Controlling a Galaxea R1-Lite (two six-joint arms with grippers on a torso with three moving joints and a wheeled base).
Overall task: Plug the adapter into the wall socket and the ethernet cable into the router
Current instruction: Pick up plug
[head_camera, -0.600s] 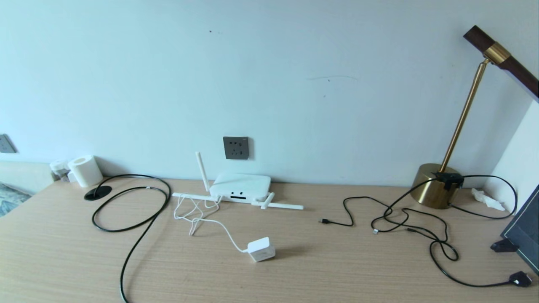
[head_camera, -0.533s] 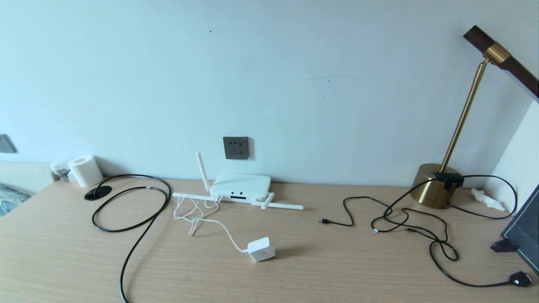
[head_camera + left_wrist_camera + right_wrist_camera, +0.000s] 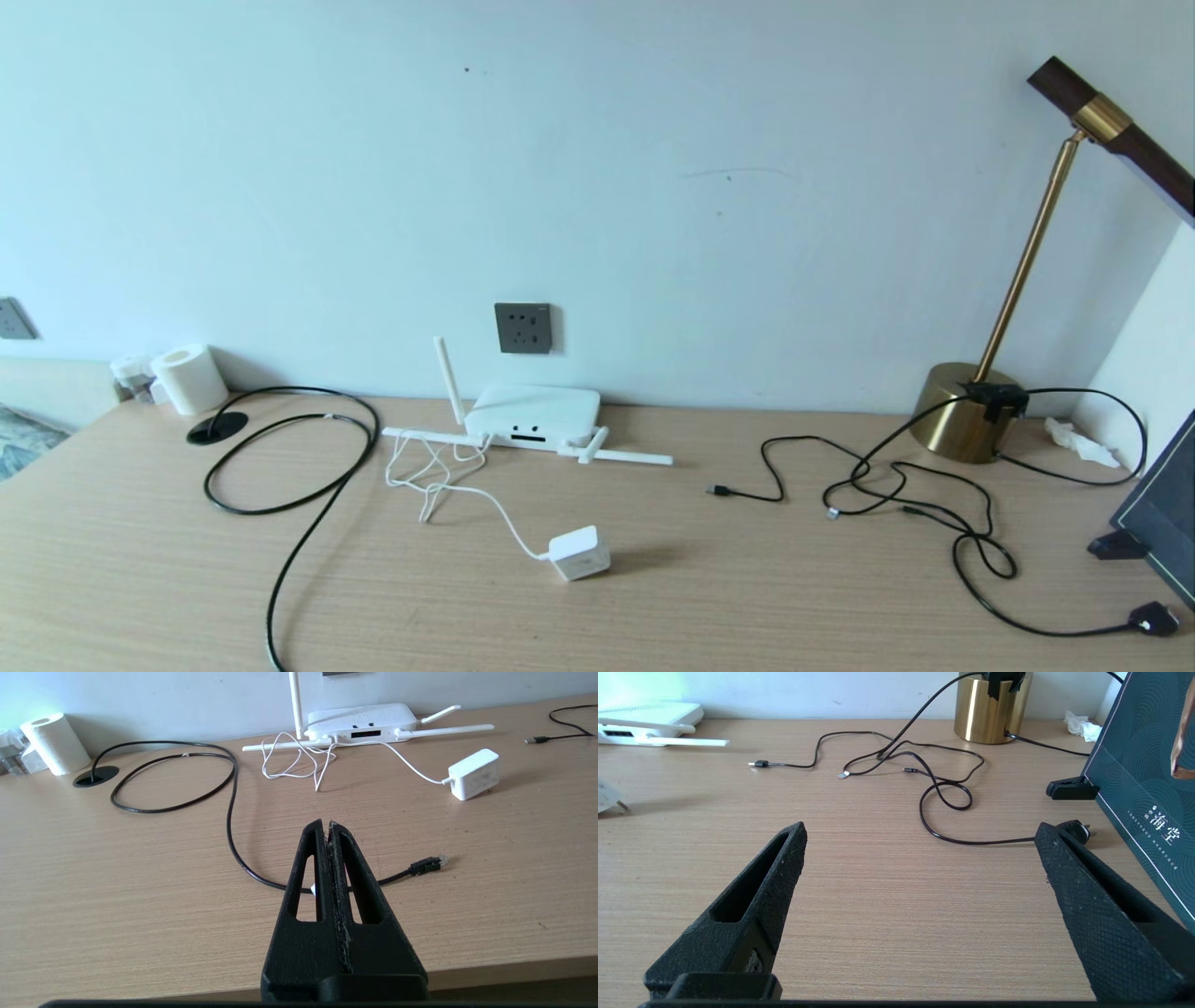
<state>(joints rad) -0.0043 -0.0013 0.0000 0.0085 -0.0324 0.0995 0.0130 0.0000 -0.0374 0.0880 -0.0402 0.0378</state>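
now: adapter (image 3: 580, 553) lies mid-desk, well ahead of both grippers, cord trailing toward router (image 3: 534, 413) under socket (image 3: 523, 328). left gripper (image 3: 329, 830) pinched shut, empty, hanging over ethernet cable (image 3: 229, 812), whose plug tip points toward robot's right. right gripper (image 3: 920, 833) spread wide, empty; adapter sits off its left finger, likely nearer arm. bare desk (image 3: 747, 597) between, room to reach.

1. A light wooden desk (image 3: 709, 597) stands against the wall.
2. A white router (image 3: 534, 413) sits at the back, one antenna upright, others flat.
3. Its thin white cord (image 3: 439, 476) tangles, then runs to a white adapter (image 3: 580, 553) nearer the front.
4. A thick black cable (image 3: 280, 485) loops on the left, beside a paper roll (image 3: 189, 378).
5. On the right stand a brass lamp (image 3: 966, 413), thin black cords (image 3: 920, 504) and a dark board (image 3: 1162, 513).
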